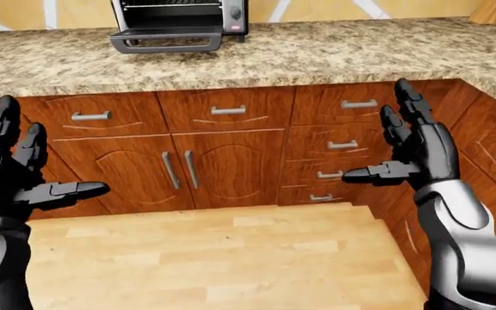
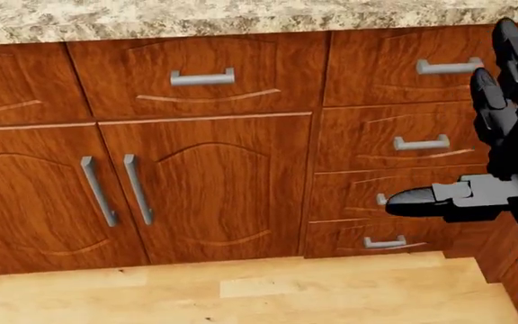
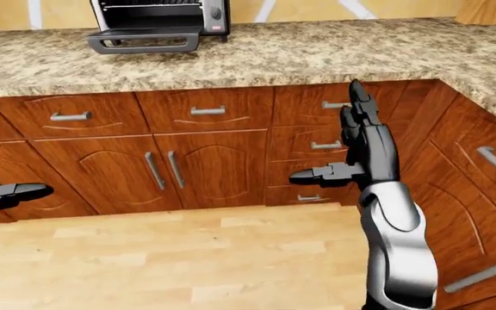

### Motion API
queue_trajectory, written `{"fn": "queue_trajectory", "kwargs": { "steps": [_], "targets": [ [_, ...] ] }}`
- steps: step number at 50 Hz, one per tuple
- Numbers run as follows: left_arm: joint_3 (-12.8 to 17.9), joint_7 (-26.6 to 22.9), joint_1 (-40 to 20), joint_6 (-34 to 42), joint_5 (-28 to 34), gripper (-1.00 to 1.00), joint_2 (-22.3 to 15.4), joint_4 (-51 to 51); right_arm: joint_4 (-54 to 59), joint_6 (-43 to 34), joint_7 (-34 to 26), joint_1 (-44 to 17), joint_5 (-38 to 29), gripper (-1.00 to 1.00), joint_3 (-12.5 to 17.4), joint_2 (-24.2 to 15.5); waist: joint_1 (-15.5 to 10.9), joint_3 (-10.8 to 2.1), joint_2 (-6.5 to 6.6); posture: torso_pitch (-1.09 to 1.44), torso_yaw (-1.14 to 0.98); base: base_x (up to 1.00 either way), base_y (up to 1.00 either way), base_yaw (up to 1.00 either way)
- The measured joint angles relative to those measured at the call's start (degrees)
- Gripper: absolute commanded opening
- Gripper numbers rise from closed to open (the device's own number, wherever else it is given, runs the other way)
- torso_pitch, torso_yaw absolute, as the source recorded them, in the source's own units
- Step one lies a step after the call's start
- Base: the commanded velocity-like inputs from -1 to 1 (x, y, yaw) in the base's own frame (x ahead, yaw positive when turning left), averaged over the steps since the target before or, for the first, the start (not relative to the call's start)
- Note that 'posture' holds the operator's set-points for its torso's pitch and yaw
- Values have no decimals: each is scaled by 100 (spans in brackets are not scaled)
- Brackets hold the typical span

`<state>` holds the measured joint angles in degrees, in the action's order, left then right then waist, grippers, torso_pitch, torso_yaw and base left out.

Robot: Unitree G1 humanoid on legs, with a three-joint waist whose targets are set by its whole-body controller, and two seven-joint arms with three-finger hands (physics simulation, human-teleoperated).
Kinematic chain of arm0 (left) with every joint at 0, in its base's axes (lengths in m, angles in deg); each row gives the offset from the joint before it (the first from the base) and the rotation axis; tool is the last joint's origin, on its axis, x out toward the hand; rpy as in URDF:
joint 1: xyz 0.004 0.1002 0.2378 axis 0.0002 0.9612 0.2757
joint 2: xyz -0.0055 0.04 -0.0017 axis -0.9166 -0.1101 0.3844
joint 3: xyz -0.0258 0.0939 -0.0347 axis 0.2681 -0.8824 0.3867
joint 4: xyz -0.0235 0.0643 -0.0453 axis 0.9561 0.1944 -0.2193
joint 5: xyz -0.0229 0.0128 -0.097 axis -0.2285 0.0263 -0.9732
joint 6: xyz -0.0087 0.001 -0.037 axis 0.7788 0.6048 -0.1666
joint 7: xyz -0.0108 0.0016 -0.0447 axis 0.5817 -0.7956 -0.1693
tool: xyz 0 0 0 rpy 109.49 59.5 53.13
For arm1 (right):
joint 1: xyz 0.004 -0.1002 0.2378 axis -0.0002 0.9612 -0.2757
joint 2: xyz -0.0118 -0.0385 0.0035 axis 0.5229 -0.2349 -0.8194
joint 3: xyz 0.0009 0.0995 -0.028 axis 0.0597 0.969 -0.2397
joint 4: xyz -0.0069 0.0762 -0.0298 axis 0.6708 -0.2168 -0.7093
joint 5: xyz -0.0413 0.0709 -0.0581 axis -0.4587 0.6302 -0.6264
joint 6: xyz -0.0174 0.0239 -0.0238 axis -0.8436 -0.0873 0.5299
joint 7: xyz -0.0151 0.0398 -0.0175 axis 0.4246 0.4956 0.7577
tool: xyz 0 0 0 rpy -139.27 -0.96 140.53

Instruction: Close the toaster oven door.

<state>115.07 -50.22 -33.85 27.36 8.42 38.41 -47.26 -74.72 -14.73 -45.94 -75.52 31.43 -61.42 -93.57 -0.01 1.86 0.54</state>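
A silver and black toaster oven (image 1: 184, 14) stands on the granite counter (image 1: 317, 55) at the top left of the left-eye view. Its door (image 1: 165, 41) hangs open, folded down flat over the counter. My left hand (image 1: 24, 169) is raised at the left edge, fingers spread, open and empty. My right hand (image 1: 403, 148) is raised at the right, fingers spread, thumb pointing left, open and empty. Both hands are far below the oven, at cabinet height. The right hand also shows in the head view (image 2: 493, 162).
Wooden cabinet doors (image 1: 187, 168) and drawers (image 1: 342, 145) with metal handles run under the counter. The counter turns a corner and runs down the right side (image 3: 489, 71). Light wood floor (image 1: 222, 258) lies below.
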Motion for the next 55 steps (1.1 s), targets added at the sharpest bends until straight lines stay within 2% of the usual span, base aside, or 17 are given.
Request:
{"fn": "queue_trajectory", "kwargs": {
  "steps": [7,17,21,24,26,28,30,33,36,38,40,42,45,48,51,54,55],
  "targets": [
    [148,23,-126,147,-175,100,-255,-123,-194,-298,55,-239,221,100,85,-175,0,38,13,0,0,1,0,0],
    [227,107,-101,266,-344,100,-317,-158,-416,-380,52,-295,292,100,116,-323,12,88,-2,0,0,10,0,0],
    [251,143,-134,291,-442,100,-360,-221,-388,-391,49,-290,245,100,193,-360,68,144,157,0,0,25,4,0],
    [290,167,-99,248,-462,100,-366,-233,-418,-428,72,-332,230,100,223,-371,59,129,359,0,0,25,4,0],
    [345,199,-83,249,-458,100,-376,-181,-464,-403,59,-312,245,100,143,-318,-1,169,258,0,0,25,4,0],
    [376,240,-37,297,-453,100,-350,-114,-443,-430,26,-289,273,100,51,-296,-6,142,296,0,0,24,5,0],
    [383,275,-57,362,-467,100,-380,-80,-444,-477,10,-307,287,100,29,-296,-9,100,254,0,0,24,6,0],
    [394,302,-82,352,-486,100,-415,-142,-513,-510,15,-369,294,100,71,-323,-47,104,54,0,0,24,8,0],
    [410,310,-106,342,-506,100,-457,-177,-593,-511,21,-406,302,100,95,-346,-88,80,-243,0,0,25,8,0],
    [353,301,-94,330,-523,100,-385,-169,-581,-514,20,-378,298,100,146,-372,-2,124,-164,0,0,25,18,0],
    [271,274,-65,377,-545,100,-370,-99,-526,-560,30,-293,272,100,181,-356,46,131,-254,0,0,25,22,0],
    [280,264,-54,412,-551,100,-384,-68,-513,-615,31,-296,246,100,171,-368,66,90,-269,0,0,25,29,0],
    [341,274,-71,371,-535,100,-410,-88,-624,-604,20,-335,253,100,167,-351,62,87,-195,0,0,25,38,0],
    [357,275,-83,286,-522,100,-419,-143,-665,-567,3,-318,274,100,173,-342,86,76,-50,0,0,21,41,0],
    [318,260,-95,263,-529,100,-415,-149,-599,-578,-3,-294,268,100,179,-337,138,65,177,0,0,20,42,0],
    [313,246,-103,284,-537,100,-436,-120,-579,-603,3,-330,272,100,189,-329,139,-18,487,0,0,19,42,0],
    [355,256,-86,289,-531,100,-438,-79,-566,-617,1,-331,289,100,141,-278,89,8,412,0,0,18,42,0]
  ]
}}
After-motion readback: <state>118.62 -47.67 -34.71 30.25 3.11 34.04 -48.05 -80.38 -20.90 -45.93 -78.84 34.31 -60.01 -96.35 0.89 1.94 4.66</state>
